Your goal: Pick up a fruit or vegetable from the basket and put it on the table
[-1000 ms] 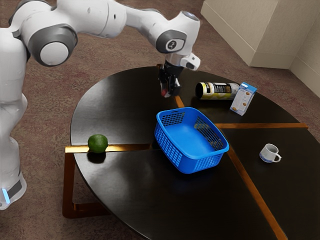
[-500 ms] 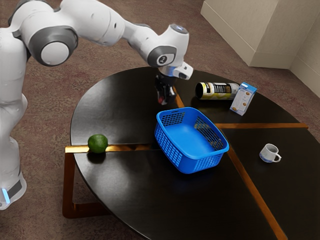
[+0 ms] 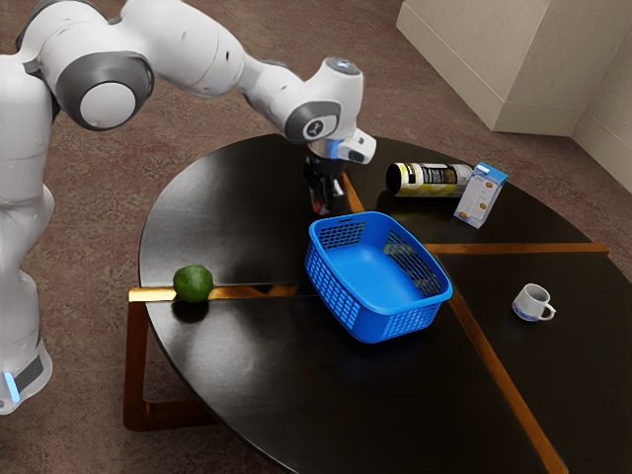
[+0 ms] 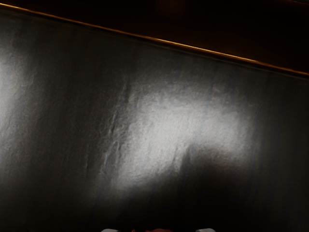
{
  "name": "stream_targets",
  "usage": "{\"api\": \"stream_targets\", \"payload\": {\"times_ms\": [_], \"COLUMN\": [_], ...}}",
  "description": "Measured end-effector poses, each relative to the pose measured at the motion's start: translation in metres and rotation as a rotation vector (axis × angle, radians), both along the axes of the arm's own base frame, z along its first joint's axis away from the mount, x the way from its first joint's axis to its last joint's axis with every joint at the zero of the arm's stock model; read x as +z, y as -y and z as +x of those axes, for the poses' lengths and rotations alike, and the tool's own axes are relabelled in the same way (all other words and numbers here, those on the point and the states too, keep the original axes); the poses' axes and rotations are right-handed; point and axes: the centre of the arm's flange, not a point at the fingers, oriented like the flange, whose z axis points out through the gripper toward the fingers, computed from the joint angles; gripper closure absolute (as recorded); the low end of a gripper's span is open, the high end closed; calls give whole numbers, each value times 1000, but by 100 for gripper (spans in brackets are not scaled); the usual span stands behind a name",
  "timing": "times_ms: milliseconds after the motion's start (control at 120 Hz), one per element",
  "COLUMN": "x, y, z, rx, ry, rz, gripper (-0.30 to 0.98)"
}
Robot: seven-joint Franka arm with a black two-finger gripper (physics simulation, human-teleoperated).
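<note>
My gripper is low over the table, just behind the blue basket in the exterior view. It is shut on a small red thing, partly hidden by the dark fingers. At the wrist view's lower edge, the red thing appears between the pale tips of the gripper, over dark tabletop. No fruit is visible on the basket's floor. A round green fruit rests on the table near its edge, at the exterior view's left.
Beyond the basket, toward the exterior view's right, a yellow-and-black can lies on its side beside a blue-and-white carton. A white cup stands farther to that side. Wooden strips cross the dark round table.
My hand has come down closer to the table and shifted slightly toward the exterior view's left, and the red thing has travelled with it. The basket and green fruit have stayed put.
</note>
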Motion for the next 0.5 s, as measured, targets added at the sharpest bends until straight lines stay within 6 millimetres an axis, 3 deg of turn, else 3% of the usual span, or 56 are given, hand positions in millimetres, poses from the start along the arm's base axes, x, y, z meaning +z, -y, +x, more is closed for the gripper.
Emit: {"api": "stream_targets", "payload": {"times_ms": [192, 300, 383, 400, 433, 467, 500], "x": [-5, -8, -5, 1, 34, 83, 146], "y": [1, 3, 3, 3, 1, -2, -5], "z": [-1, -1, 0, 2, 13, 25, 33], "rx": [6, 2, -2, -3, -8, -14, -16], "ry": [17, 16, 22, 29, 62, 97, 135], "rz": [-9, -14, -14, -13, -8, 3, 24], "gripper": [52, 28, 17, 15, 13, 10, 9]}}
